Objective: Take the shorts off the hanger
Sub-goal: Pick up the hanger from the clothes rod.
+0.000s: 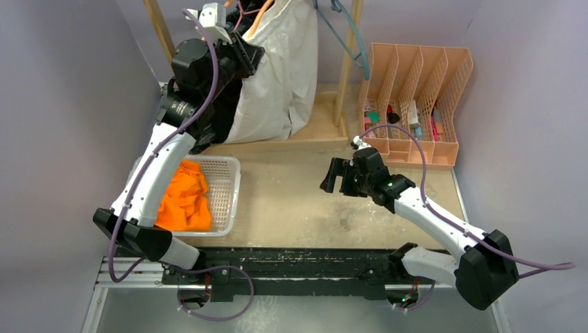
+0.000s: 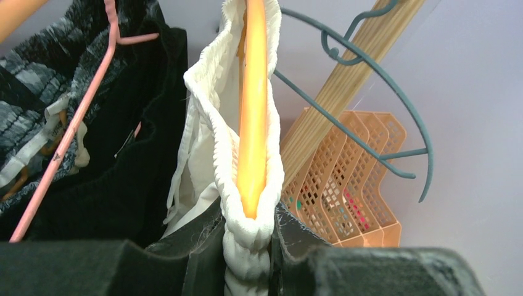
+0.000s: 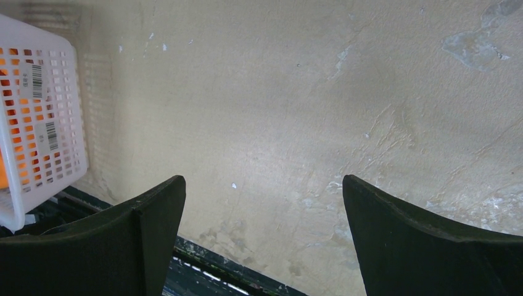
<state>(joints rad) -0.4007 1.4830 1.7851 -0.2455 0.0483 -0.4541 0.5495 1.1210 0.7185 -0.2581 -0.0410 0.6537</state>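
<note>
White soft fabric shorts [image 2: 214, 142] on an orange plastic hanger [image 2: 253, 111] are pinched in my left pincer [image 2: 247, 239]; my right pincer [image 3: 264, 185] gapes wide.

Two grippers: the left gripper [image 2: 247, 268] and the right gripper [image 1: 336, 177]. Four pairs of shorts: a white pair [image 2: 206, 117] pinched in the left gripper's fingers, a black pair [image 2: 123, 185] just to its left, a camo pair [image 2: 31, 80] further left, and an orange pair [image 1: 184, 198] below it. Three hangers can be counted for sure: an orange hanger [image 2: 253, 105] straight ahead of the left gripper, a pink hanger [image 2: 74, 126] to its left and a teal hanger [image 2: 395, 80] to its right; an orange sliver far left may be a fourth. One white basket [image 1: 232, 177]. One peach rack [image 1: 416, 59] beyond the right gripper, with four slots. Two wooden posts [image 1: 161, 31].
</note>
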